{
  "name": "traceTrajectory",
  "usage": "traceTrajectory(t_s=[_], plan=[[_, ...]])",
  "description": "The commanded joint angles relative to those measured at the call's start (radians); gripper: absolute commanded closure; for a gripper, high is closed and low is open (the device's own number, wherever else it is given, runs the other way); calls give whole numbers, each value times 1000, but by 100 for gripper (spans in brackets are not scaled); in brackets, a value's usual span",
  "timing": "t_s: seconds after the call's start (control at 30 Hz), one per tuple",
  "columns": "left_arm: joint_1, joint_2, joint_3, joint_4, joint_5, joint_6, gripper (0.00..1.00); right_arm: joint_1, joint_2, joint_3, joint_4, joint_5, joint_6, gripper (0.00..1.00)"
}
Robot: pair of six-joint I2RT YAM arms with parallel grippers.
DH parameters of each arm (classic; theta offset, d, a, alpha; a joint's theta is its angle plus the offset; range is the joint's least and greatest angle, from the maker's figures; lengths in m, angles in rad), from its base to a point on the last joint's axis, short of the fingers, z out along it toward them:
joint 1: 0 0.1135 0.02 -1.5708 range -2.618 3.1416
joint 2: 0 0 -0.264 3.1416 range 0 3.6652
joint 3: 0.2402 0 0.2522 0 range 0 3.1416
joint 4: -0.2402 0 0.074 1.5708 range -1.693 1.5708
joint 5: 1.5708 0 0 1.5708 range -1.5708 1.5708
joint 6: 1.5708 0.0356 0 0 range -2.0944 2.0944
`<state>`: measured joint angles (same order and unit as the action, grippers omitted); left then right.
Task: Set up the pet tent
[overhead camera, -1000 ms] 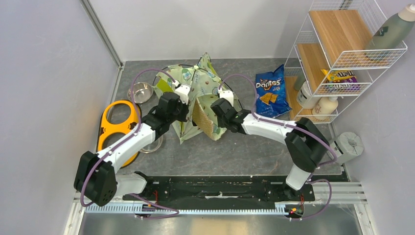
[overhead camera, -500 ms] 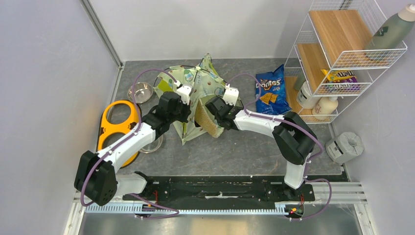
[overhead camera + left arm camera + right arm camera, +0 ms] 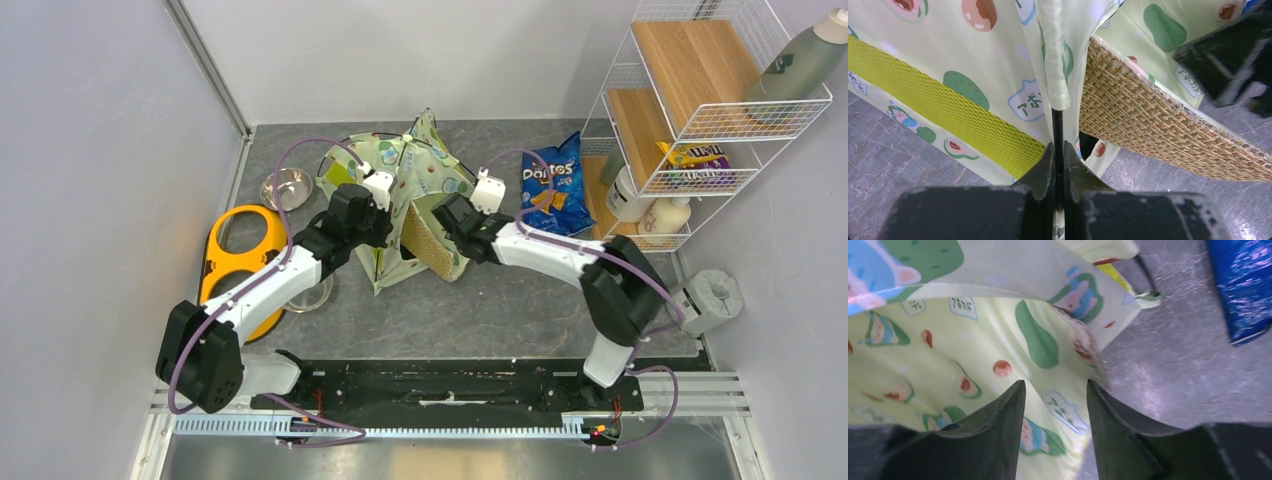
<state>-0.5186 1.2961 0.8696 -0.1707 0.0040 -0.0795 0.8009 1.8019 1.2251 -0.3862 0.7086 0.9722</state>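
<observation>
Find the pet tent (image 3: 415, 185) slumped, half-raised, between the two sets of fingertips, its thin black pole (image 3: 1058, 127) pinched tight in the left gripper (image 3: 1058, 152) just below the fabric sleeve, the woven-backed pad (image 3: 1158, 135) leaning just right of those fingers. Note the right gripper (image 3: 1054, 405) parted and grasping nothing, printed fabric just beyond its tips, the blue chip bag (image 3: 1243, 285) farther to their right. Probably best: hold the left pinch as anchor, close the right fingers on pole or seam rather than loose cloth, then spread gently.
</observation>
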Motion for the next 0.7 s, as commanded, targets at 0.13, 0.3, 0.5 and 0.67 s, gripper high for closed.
traceTrajectory(t_s=[0.13,0.3,0.5,0.67], plan=[[-9,17,6,-110,1,-15,98,-64,-256,-156,-15,-250,-137,20],[-10,4,-3,-112,15,-14,98,-145,-233,-256,210,-481,-271,12],[-9,13,-3,-113,41,-13,98,-182,-151,-245,430,-556,-403,17],[-9,23,2,-113,44,-17,98,-182,-106,-228,545,-616,-444,41]])
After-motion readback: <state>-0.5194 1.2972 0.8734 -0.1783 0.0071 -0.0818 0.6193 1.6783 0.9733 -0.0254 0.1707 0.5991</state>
